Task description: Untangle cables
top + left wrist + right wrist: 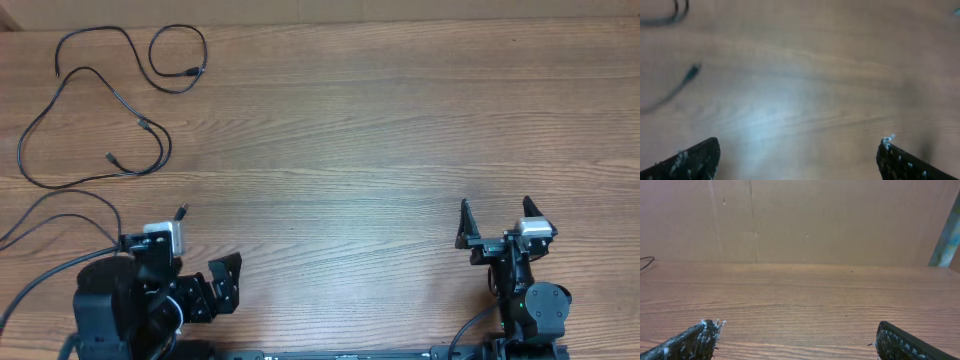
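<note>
Plainly, loose cables (141, 123) curl on the counter (350, 150) beyond the left fingers (223, 284); those and the right fingers (496, 228) gape wide, empty.

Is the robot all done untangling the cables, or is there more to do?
Nearly done, it seems. The cables lie spread out as loose curves at the table's far left, not bunched in a knot, though one end loop seems to cross itself. Nothing is in hand: the left hand and the right hand are both open, empty and far from the cables. What may be left is straightening that loop.
</note>
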You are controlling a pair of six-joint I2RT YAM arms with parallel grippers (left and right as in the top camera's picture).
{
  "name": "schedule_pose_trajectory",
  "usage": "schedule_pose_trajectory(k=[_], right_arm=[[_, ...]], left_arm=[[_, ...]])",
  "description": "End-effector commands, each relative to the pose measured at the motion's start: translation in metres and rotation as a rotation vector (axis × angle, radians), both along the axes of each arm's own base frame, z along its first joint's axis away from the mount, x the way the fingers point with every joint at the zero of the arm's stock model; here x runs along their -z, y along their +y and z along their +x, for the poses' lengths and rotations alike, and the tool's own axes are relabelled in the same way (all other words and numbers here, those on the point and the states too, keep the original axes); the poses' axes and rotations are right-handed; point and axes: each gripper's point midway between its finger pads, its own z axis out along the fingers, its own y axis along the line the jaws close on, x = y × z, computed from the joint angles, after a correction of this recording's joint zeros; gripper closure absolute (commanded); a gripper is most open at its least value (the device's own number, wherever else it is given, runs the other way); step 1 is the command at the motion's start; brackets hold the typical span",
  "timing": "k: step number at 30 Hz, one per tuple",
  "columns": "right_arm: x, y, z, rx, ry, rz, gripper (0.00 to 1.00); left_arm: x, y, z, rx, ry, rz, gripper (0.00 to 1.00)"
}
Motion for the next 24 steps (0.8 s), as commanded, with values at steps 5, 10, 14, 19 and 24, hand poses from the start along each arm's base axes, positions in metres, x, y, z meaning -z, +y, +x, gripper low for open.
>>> schedule_pose_trajectory(k=[5, 10, 14, 19, 24], right_arm=[[0.002, 0.001, 0.0, -0.003, -0.003, 0.003, 0.0], [0.002, 0.001, 0.0, -0.003, -0.003, 0.003, 0.0], [0.002, 0.001, 0.0, -0.003, -0.003, 0.003, 0.0], [0.002, 0.001, 0.0, -0.003, -0.003, 0.003, 0.0], [0.002, 0.001, 0.0, -0.003, -0.003, 0.003, 0.0]], left_arm=[[0.004, -0.014, 0.013, 0.198, -0.352, 0.108, 0.01], [0.02, -0.013, 0.021, 0.195, -0.422, 0.122, 0.0], [0.037, -0.012, 0.031, 0.194, -0.415, 0.121, 0.01], [0.047, -0.01, 0.048, 0.186, -0.485, 0.128, 0.0], [0.053, -0.009, 0.057, 0.177, -0.58, 0.142, 0.0]])
